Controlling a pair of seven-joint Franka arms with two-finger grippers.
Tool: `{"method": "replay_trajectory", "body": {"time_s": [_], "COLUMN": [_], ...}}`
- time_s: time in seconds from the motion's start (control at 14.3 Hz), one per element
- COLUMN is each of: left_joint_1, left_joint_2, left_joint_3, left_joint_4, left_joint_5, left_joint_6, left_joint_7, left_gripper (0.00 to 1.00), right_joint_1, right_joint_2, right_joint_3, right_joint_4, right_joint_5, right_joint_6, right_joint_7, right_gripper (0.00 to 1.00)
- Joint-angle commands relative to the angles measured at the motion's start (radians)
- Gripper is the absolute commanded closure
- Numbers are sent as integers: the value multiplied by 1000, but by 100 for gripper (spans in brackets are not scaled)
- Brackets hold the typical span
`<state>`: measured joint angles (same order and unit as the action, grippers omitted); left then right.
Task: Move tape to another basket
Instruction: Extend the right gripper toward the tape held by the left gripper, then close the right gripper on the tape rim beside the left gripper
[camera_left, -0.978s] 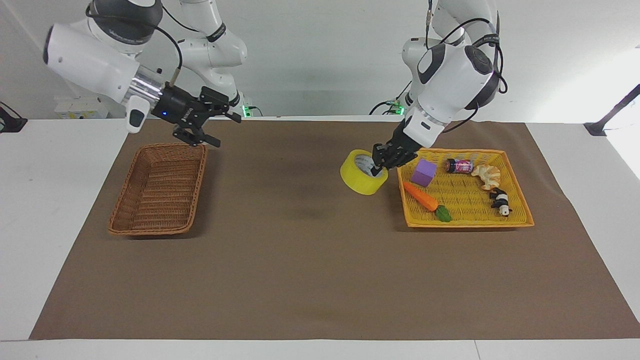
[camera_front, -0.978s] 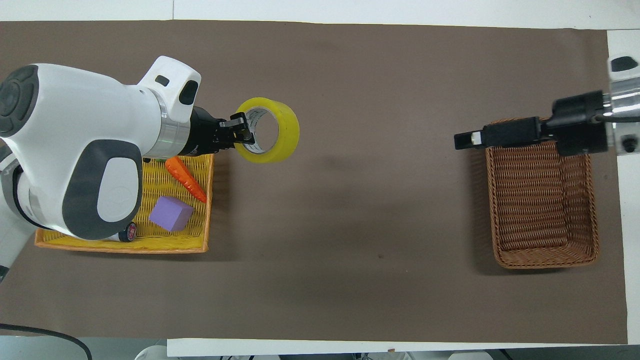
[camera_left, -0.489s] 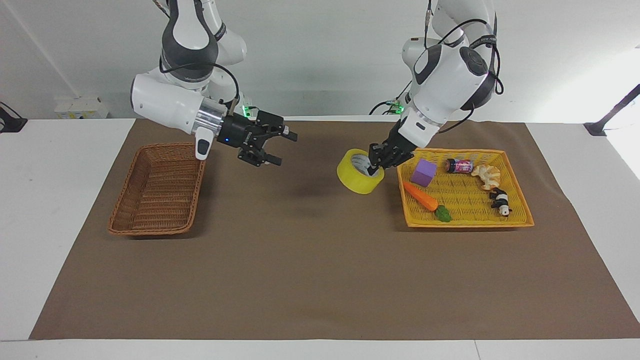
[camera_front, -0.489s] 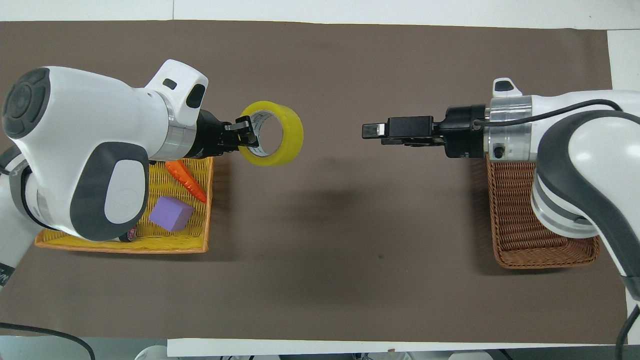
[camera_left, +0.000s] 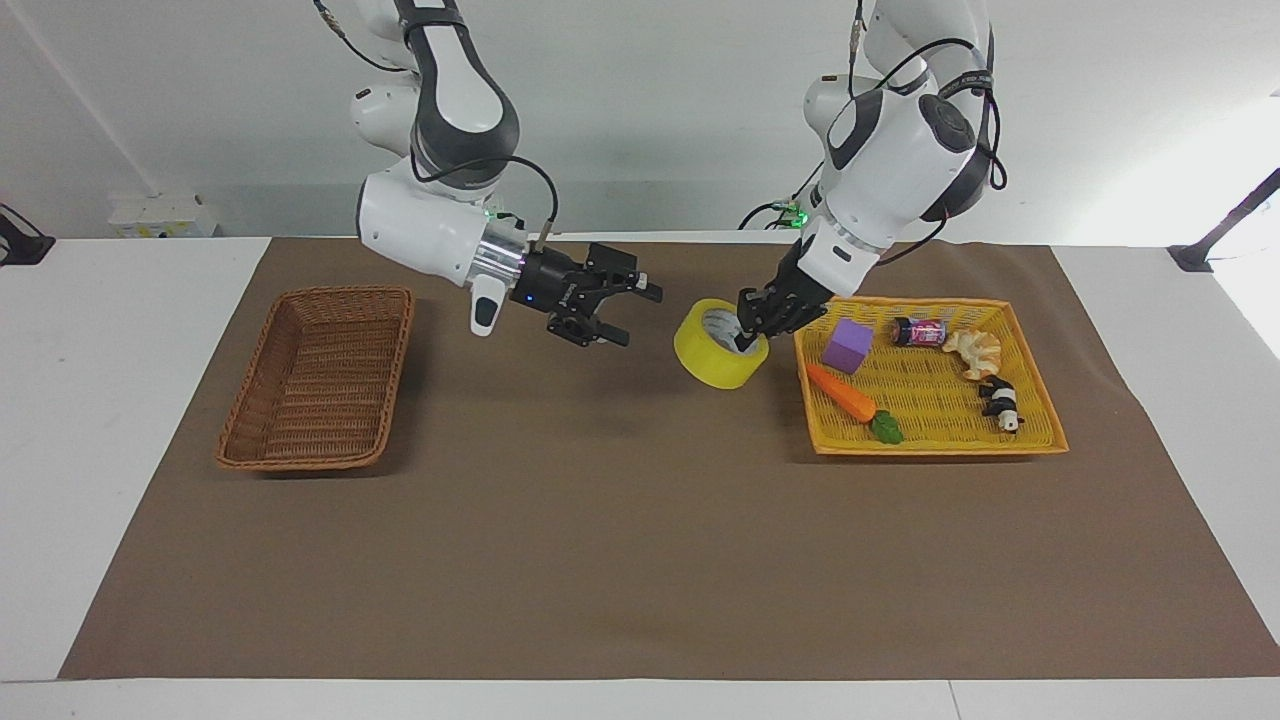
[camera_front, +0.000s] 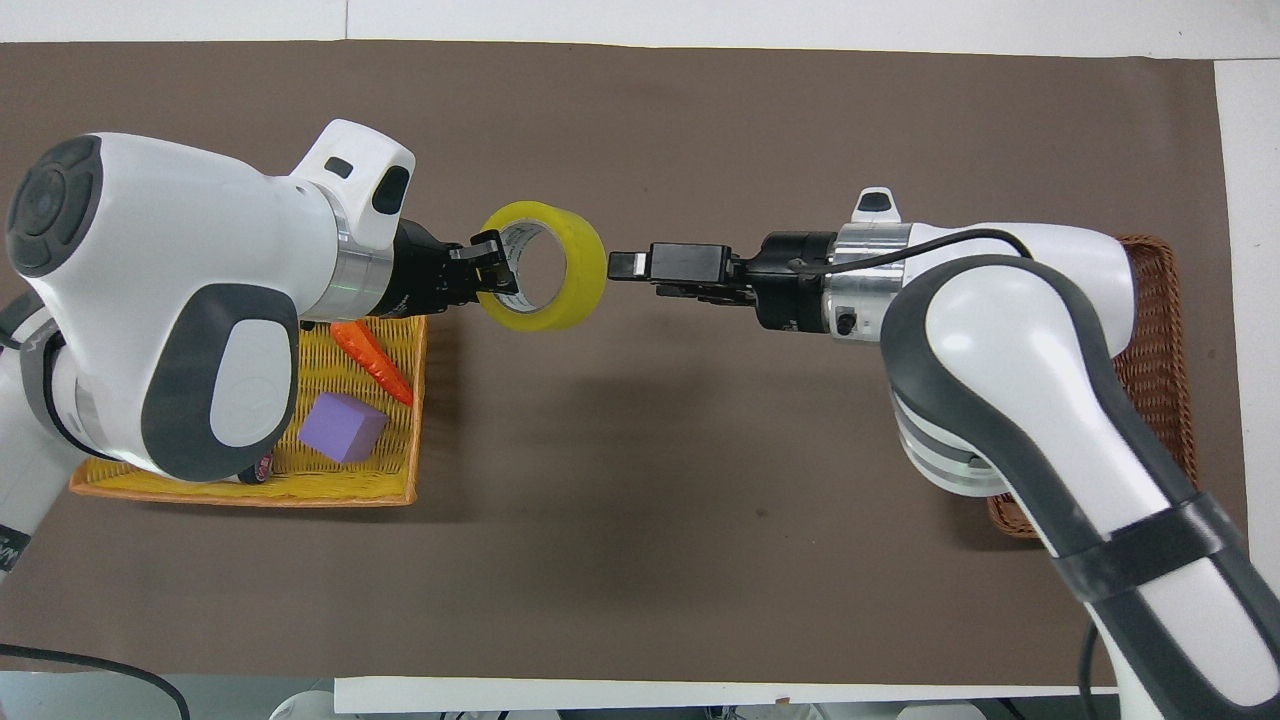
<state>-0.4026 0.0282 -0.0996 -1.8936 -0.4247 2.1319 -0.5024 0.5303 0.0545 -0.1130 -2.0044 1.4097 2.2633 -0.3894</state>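
Note:
The yellow tape hangs tilted in the air just beside the bright yellow basket, toward the table's middle. My left gripper is shut on its rim, one finger inside the white core. In the overhead view the tape sits between my left gripper and my right gripper. My right gripper is open, level with the tape, with a small gap to it. The brown wicker basket stands empty at the right arm's end; in the overhead view the brown basket is mostly covered by the right arm.
The bright yellow basket holds a purple cube, a toy carrot, a small can, a croissant-like toy and a panda figure. A brown mat covers the table.
My right arm has swung from over the brown basket across the mat until its open gripper is next to the tape. The left gripper and the tape have barely moved.

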Motion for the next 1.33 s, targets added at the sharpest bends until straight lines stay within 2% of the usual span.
{"method": "replay_trajectory", "body": {"time_s": [0.0, 0.28, 0.84, 1.12, 1.26], "left_joint_1": [-22, -27, -30, -30, -32], "left_joint_2": [-16, -17, -24, -28, -30], "left_joint_3": [15, 15, 15, 15, 15], "left_joint_4": [-18, -18, -32, -36, -38], "left_joint_5": [-6, -6, -6, -5, -5], "left_joint_6": [13, 11, 11, 3, 5], "left_joint_7": [-18, -18, -16, -15, -15], "left_gripper": [99, 99, 98, 98, 98], "right_joint_1": [25, 28, 46, 48, 48], "right_joint_2": [14, 108, 108, 108, 108], "right_joint_3": [-5, -5, -5, -4, -5], "right_joint_4": [0, 85, 85, 85, 81], "right_joint_5": [44, 64, 68, 66, 64], "right_joint_6": [18, 18, 50, 48, 50], "right_joint_7": [-14, -26, -26, -31, -46], "right_gripper": [0, 0, 0, 9, 20]}}
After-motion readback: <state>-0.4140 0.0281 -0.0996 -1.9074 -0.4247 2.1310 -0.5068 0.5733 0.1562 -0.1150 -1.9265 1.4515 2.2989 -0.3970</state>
